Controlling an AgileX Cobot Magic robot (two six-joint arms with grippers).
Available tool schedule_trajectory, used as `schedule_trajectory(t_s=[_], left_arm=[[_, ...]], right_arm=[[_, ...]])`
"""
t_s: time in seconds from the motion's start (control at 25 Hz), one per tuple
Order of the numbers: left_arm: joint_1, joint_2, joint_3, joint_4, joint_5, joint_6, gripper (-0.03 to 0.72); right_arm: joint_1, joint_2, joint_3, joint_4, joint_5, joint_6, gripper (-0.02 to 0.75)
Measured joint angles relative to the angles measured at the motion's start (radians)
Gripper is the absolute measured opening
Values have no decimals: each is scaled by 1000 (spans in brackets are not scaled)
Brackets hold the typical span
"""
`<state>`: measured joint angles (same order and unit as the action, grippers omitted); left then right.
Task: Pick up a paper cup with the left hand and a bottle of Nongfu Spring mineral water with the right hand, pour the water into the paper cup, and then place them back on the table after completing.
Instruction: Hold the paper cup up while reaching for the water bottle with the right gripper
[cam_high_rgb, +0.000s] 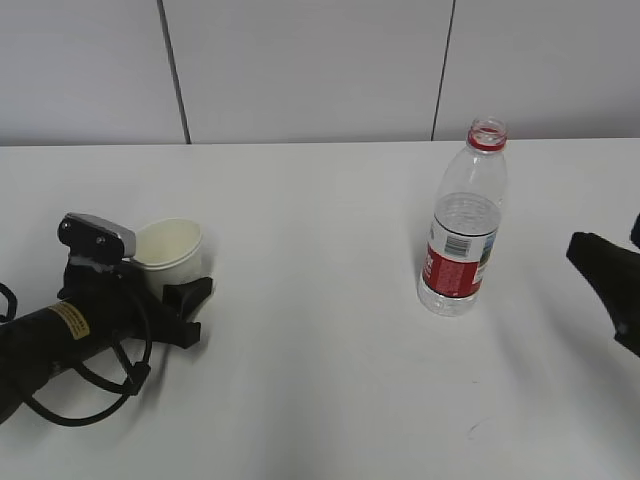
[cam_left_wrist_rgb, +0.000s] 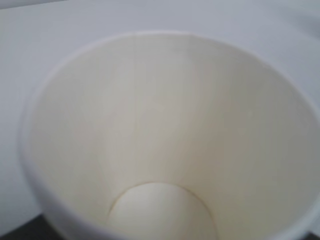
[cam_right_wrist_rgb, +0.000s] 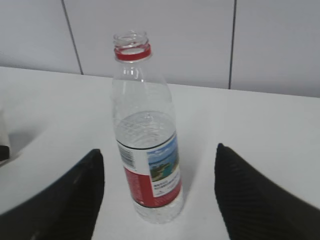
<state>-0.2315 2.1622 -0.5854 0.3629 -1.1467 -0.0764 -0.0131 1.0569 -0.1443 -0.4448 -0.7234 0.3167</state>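
The small white paper cup is standing upright on the large plain white matte table at the left, with the left hand, a black arm bearing a yellow sticker, lying low against its near side. Its jaws are reaching round the cup's base and gripping it; the left wrist view is filled by the cup's empty interior. The clear plastic bottle with a red neck ring and red label is standing uncapped right of centre, the clear colourless water filling roughly its lower half. The right hand, a black arm without sticker, is hanging at the far right edge, well apart from the bottle; in the right wrist view its jaws are spread wide with the bottle centred between them, untouched. Judged risks: an approach too fast or off-centre is likely to tip the open bottle and spill; a heavy squeeze on thin plastic may push water upward; too firm a clamp may crush the thin cup.
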Motion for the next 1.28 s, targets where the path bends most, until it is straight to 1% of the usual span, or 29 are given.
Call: schedule_trajectory(t_s=[0.24, 0.32, 0.4, 0.48, 0.6, 0.84, 1.28], left_arm=[[0, 0, 0, 21, 0, 0, 389], [0, 0, 0, 23, -1, 0, 389], [0, 0, 0, 24, -1, 0, 389], [0, 0, 0, 28, -1, 0, 389], [0, 0, 0, 31, -1, 0, 389], [0, 0, 0, 33, -1, 0, 389], [0, 0, 0, 47, -2, 0, 389]], right_arm=[[0, 264, -8, -16, -288, 29, 517], [0, 344, -8, -16, -350, 22, 549], [0, 418, -10, -16, -391, 18, 610], [0, 493, -17, -16, -406, 14, 652], [0, 585, -39, -16, -408, -17, 670], [0, 705, -127, -31, -415, -83, 673], [0, 807, -296, -87, -417, -111, 673]])
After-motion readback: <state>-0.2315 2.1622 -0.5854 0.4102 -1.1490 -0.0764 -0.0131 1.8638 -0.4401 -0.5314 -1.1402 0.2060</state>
